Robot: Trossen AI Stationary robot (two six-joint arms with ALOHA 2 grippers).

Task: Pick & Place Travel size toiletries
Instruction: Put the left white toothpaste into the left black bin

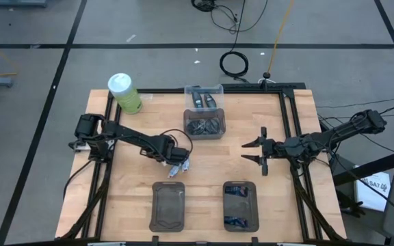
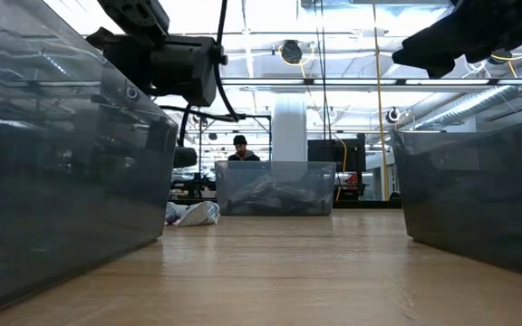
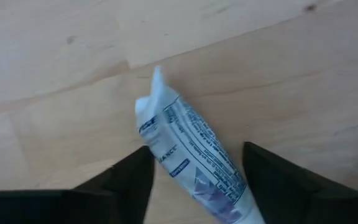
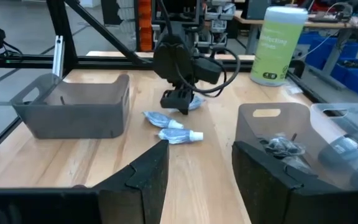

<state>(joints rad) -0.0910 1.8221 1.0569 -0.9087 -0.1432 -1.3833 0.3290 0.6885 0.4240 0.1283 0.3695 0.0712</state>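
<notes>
A white-and-pale-blue mini tube [image 3: 191, 158] lies flat on the wooden table, and my left gripper [image 3: 196, 152] points down over it, open, with one finger on each side of it. In the high view this gripper [image 1: 176, 161] is left of the table's middle. Two more tubes [image 4: 161, 119] [image 4: 180, 135] lie on the table beside it. My right gripper [image 4: 201, 174] hovers open right of the table's middle [image 1: 260, 151], holding nothing. My left gripper stands over the tube's body [image 3: 166, 146] from above, fingers lying across it. One finger [image 3: 135, 174] is right against the tube's side, but I cannot tell whether it touches. The other finger [image 3: 263, 171] stands clear. The tube rests on the table.
Two dark grey trays sit at the near edge: the left one [image 1: 168, 205] and the right one [image 1: 240, 205] with items in it. A grey bin [image 1: 205, 124] and a clear bin [image 1: 204, 98] stand at the far middle. A green bottle [image 1: 124, 92] stands far left. A person [image 2: 240, 149] is beyond the table.
</notes>
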